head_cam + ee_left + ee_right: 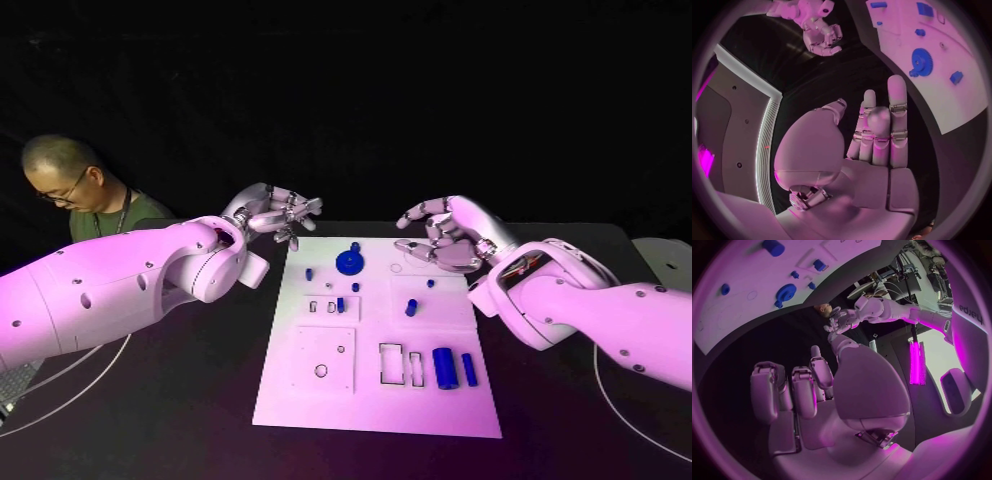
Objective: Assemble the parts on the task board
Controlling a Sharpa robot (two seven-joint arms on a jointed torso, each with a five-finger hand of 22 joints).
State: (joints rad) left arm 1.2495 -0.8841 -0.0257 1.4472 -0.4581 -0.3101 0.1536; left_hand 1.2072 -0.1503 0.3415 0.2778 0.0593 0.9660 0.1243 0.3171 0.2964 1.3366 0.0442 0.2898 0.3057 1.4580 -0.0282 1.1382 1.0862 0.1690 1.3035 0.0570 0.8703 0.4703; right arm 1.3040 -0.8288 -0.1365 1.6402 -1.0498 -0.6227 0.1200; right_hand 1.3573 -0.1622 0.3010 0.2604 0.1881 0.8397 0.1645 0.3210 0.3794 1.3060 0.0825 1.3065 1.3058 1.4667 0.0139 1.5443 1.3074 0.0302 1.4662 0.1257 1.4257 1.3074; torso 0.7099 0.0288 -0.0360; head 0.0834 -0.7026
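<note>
So starting from the left: the left hand (274, 213) is hovering off the far-left corner of the task board (378, 400), over the black table (188, 420). Its fingers (897, 107) are loose and apart with nothing in them, tips pointing roughly toward the board's far edge. No contact with anything.

Moving across, the board itself sits flat in the middle. Closest to the left hand's fingertips is a small blue piece (309, 271) near the board's left edge, and just past that the blue gear (349, 262), which has a little blue peg (355, 246) touching its far side. From the left wrist view the gear (921, 62) is just beyond the fingertips, sitting on the white surface.

Further toward the near end of the board there's a small blue part (340, 305) set in a slot, another tiny one (355, 287) just above it, and a blue plug (411, 308) around the middle. Down at the near-right area two blue cylinders (446, 369) lie side by side next to an empty rectangular cutout (391, 364).

Then the right hand (450, 235) is over the board's far-right corner. Its fingers (802, 390) are curled in toward the palm, not holding any part as far as I can see. The gear lies off to the left of its fingertips, apart from them.
</note>
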